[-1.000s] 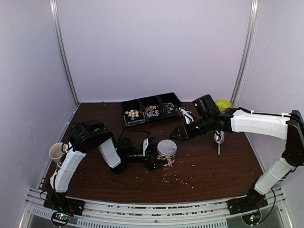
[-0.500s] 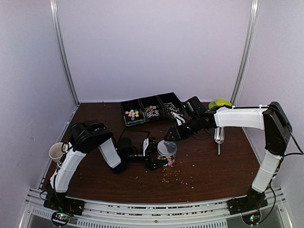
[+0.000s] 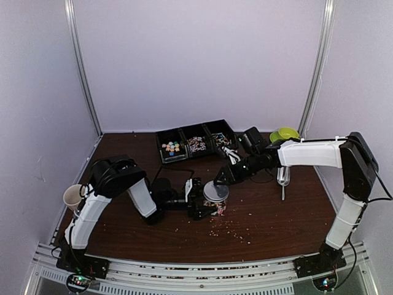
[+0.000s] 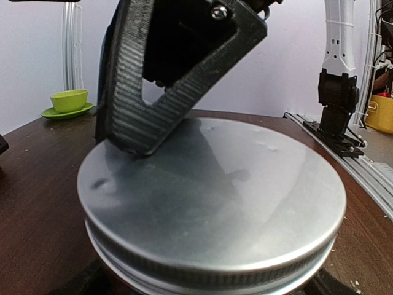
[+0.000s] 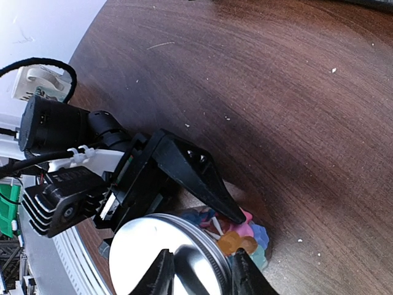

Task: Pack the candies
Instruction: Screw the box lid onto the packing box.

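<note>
One jar [image 3: 215,198], glass, silver lid [image 4: 209,184] fitted, upright on the brown table [image 3: 276,221]. Contents: candies [image 5: 236,236], pastel pieces visible through the jar's wall. More lie in the black tray [image 3: 184,157] behind the jar. The left claw [image 3: 202,200] is clasped around the jar's sides. The right claw [image 5: 198,276] is above the jar, released, fingers part-way apart, tips resting on the lid near its rim.

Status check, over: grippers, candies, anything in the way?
Left gripper clamped on jar. Right gripper open, tips at edge of lid. Candies inside jar, lid on. No obstruction seen.
</note>
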`<state>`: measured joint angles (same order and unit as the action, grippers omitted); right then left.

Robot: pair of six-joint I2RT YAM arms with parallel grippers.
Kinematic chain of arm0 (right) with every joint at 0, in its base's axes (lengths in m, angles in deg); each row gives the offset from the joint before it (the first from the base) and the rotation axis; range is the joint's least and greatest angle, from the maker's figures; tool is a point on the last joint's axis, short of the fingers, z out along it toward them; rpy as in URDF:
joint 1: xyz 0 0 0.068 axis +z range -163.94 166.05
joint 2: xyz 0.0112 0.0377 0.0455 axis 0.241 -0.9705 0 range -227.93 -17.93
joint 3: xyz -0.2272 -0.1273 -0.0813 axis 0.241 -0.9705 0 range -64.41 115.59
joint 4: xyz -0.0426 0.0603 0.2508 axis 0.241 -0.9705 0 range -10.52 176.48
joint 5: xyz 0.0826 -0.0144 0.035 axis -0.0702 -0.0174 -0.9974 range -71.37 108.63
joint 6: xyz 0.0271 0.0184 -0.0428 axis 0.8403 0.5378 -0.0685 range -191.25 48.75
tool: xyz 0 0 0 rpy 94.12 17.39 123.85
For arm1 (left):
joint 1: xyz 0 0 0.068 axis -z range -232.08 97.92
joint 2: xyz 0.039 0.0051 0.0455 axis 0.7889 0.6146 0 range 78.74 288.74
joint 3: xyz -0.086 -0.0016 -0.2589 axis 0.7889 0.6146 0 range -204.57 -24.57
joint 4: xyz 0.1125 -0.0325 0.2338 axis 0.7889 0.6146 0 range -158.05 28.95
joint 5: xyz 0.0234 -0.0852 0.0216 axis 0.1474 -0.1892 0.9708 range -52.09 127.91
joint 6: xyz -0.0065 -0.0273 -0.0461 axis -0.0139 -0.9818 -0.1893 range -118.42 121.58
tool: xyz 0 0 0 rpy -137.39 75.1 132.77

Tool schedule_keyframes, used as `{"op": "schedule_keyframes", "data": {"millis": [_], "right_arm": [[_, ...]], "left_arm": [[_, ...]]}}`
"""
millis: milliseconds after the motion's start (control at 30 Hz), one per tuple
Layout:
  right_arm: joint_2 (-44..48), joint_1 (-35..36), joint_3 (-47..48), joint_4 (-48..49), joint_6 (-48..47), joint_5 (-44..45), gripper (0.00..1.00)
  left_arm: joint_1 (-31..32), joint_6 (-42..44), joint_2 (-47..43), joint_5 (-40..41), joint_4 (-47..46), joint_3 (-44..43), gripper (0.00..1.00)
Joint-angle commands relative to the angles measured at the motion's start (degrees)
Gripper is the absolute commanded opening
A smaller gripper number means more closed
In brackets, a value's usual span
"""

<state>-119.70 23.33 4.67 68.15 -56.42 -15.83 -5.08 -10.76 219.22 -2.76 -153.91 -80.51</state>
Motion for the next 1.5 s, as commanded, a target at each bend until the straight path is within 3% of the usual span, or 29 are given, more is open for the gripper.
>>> {"op": "schedule_keyframes", "data": {"millis": [0,367,900,1200,1300,1400,1467], "right_arm": [[2.7,-0.3,-2.5,1.0,-0.1,-1.1,0.29],[7.9,-0.3,-8.8,3.9,1.6,-0.3,0.15],[16.3,3.5,-18.7,7.3,4.8,-1.7,0.13],[22.7,4.3,-17.7,-0.2,0.9,4.2,0.16],[24.8,4.3,-14.6,-5.2,-4.1,9.1,0.28],[24.7,4.4,-10.7,-8.7,-8.9,14.1,0.73],[24.4,4.4,-9.0,-8.7,-12.4,14.4,0.85]], "left_arm": [[0.0,0.4,4.8,0.9,8.8,0.7,0.84],[0.1,0.2,4.8,1.6,9.0,0.7,0.84],[0.0,0.2,5.1,2.4,10.1,0.0,0.83],[-0.1,0.5,5.0,0.8,9.2,0.4,0.83],[-0.1,0.4,5.3,-0.8,8.6,0.2,0.83],[-0.1,0.2,5.6,-2.0,8.6,-0.4,0.83],[0.0,0.1,5.7,-2.3,8.7,-0.6,0.83]]}}
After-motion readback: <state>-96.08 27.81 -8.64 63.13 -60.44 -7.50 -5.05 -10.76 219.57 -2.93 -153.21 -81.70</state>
